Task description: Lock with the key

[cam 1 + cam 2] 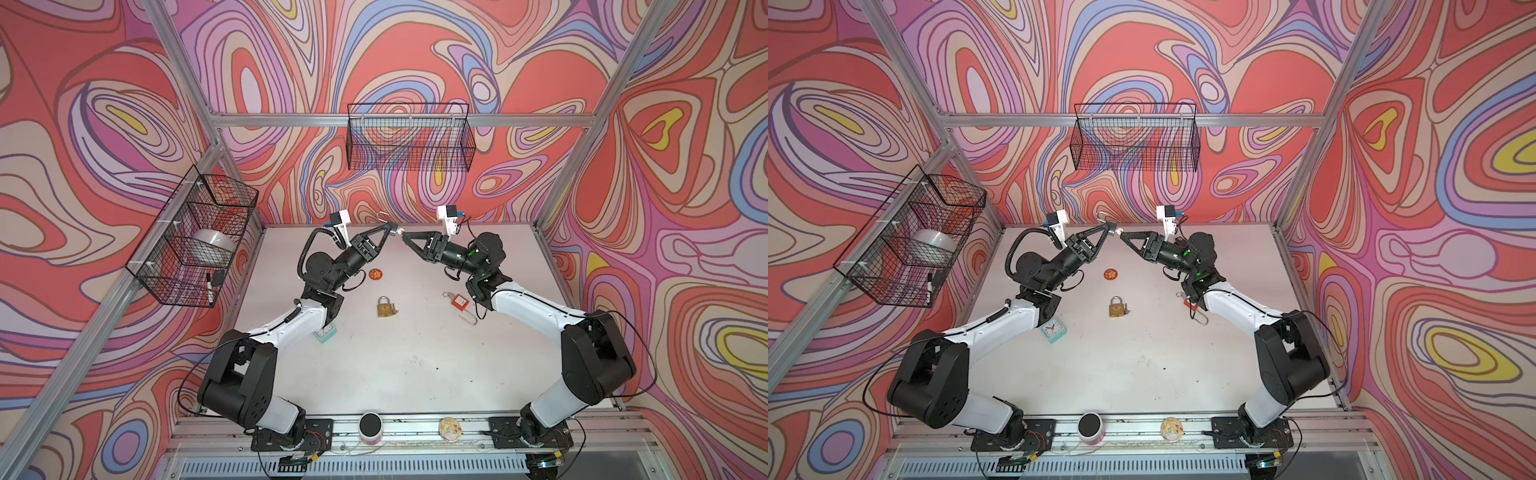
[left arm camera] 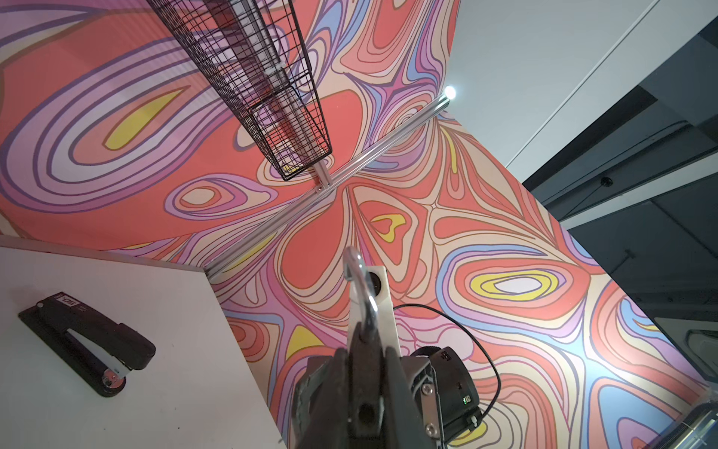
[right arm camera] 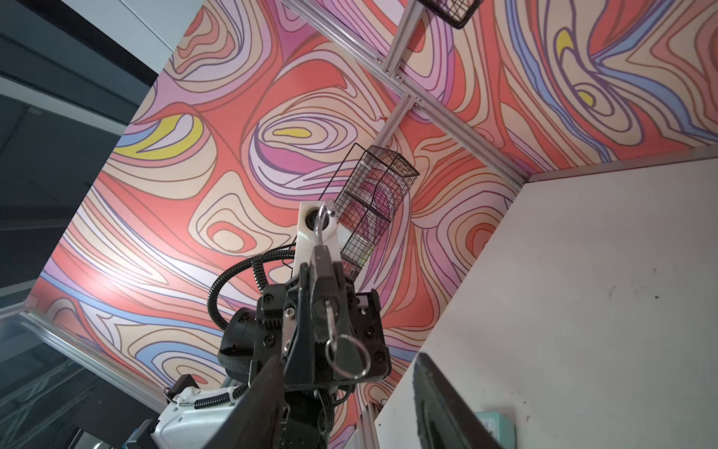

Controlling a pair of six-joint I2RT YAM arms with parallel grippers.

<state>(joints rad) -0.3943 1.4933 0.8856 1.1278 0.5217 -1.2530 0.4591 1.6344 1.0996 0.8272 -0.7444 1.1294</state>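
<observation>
Clamping the padlock [image 3: 324, 272] aloft near the back edge of the tabletop [image 1: 415, 353], the left fingers [image 1: 380, 241] present its inserted key [image 3: 331, 318] to the right fingers [image 3: 443, 404], spread apart just short of it, where an off-centre pinch could slip or wrench the padlock loose.

Dark padlock [image 3: 324, 280]; gold padlock [image 1: 385, 309]; swirly coral-lilac walls [image 1: 415, 50].

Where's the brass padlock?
In both top views the brass padlock lies in the middle of the table, just below the orange disc and left of the red padlock.
</observation>
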